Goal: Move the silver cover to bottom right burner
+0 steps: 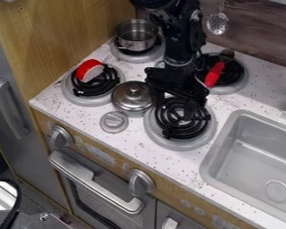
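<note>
Camera view | hangs with gripper (pixel 176 111) fingers apart, empty, above bottom right burner (pixel 181 122) | shows silver cover (pixel 128 99) beside fingers, toward view's left | likely at pre-grasp step | needs to shift sideways, straddle knob (pixel 134 90), close, lift, then lower onto burner

Black arm (pixel 181 38), bulky rounded joints, pale marking (pixel 196 16) on one side, thin grey ring (pixel 178 63)
</note>
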Controlling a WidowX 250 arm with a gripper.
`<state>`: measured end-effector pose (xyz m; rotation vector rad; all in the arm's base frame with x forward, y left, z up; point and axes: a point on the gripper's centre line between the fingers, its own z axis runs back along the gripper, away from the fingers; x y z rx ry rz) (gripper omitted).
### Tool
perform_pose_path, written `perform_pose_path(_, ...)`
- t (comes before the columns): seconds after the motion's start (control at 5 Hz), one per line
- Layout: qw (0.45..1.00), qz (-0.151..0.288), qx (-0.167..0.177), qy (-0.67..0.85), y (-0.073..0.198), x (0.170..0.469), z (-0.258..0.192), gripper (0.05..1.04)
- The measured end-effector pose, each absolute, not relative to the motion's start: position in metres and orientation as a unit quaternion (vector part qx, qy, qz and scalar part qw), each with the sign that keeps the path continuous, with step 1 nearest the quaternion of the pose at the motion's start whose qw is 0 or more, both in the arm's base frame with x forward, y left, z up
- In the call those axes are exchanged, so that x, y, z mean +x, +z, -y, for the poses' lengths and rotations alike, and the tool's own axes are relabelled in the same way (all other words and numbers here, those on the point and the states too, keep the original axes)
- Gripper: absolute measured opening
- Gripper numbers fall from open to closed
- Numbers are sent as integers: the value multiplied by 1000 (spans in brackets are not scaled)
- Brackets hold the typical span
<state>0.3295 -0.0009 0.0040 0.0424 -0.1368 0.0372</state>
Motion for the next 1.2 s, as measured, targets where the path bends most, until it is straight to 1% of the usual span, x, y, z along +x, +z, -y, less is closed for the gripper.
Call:
perform_pose_path(0.2, 998, 51, 22, 17, -7, 325, 1, 996)
perform_pose_path(0.8, 992, 76, 39, 92, 0, 364, -64, 996)
perform_pose_path(1.0, 991, 66, 48, 105, -8, 371, -80, 996)
perform_pose_path(1.2, 992, 38, 51, 112, -25, 372, -89, 996)
